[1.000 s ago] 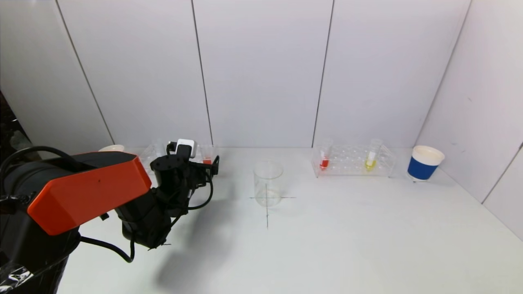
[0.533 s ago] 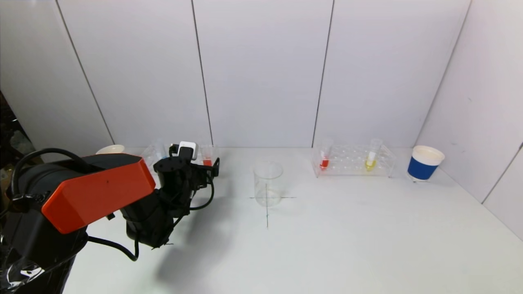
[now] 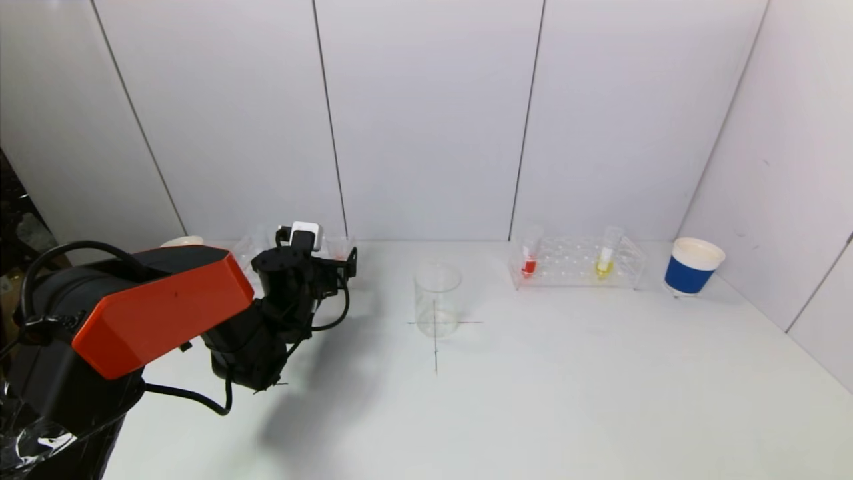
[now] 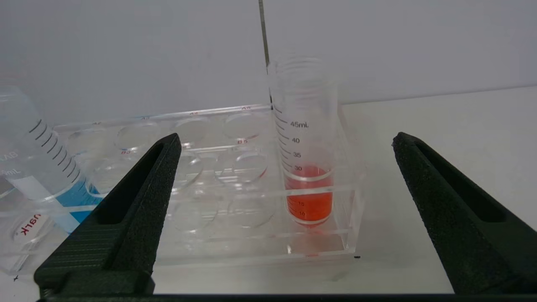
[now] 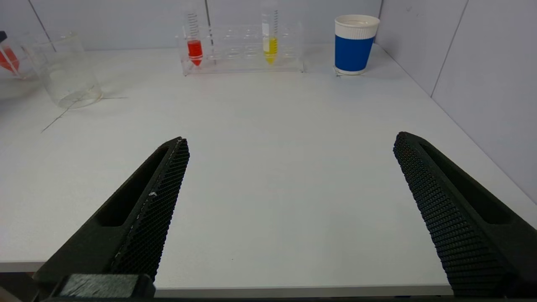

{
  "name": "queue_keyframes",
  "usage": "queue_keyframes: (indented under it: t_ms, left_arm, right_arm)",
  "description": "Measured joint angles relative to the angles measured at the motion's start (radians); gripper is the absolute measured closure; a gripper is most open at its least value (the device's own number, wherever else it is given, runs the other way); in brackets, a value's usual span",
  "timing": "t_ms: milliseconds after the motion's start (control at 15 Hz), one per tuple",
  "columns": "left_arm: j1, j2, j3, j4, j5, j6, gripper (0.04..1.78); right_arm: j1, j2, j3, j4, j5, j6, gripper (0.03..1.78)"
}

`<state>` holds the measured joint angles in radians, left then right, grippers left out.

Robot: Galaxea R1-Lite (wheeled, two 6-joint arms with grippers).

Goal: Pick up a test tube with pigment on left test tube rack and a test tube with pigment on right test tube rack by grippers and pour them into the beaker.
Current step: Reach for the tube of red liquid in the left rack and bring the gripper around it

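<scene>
Left gripper stood wide open in front of the left rack, aimed at the red tube.

The red tube stood upright in the rack's end hole nearest the beaker, framed between the spread fingers but not touched by either. A blue tube leaned in the same rack farther along. The beaker sat on a cross mark at mid-table, well apart from both racks. The right rack held a red tube and a yellow tube, with a blue cup just beside it. The right gripper, also wide open and holding nothing, hung over the table's near edge, well away from its rack.
</scene>
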<state>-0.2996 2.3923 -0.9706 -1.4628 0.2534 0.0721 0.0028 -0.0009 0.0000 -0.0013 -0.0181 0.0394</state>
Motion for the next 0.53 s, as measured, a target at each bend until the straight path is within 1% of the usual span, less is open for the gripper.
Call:
queue_keyframes:
  t_ms: [533]
  left_arm:
    - [0.001, 0.038, -0.089, 0.03, 0.01, 0.003, 0.06]
  right_arm:
    - [0.0, 0.0, 0.0, 0.0, 0.0, 0.0, 0.04]
